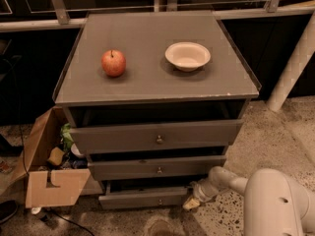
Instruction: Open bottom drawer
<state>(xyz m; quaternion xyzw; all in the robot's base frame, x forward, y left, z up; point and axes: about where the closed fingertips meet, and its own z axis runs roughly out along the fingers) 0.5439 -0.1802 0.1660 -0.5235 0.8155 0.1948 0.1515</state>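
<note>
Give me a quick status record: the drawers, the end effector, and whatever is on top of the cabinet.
bottom drawer: narrowest front, knob at centre, dark gap above
end effector: low, at the right end of the bottom drawer's front; contact unclear
middle drawer: dark gap above
top drawer: widest, dark gap above
cabinet top: apple left, bowl right, apart
floor, left: open cardboard box

- The arm fills the lower right corner of the view as a bulky white link.
- A slimmer forearm reaches left from it.
- The gripper sits low, at the right end of the bottom drawer front, pointing left and downward.
</note>
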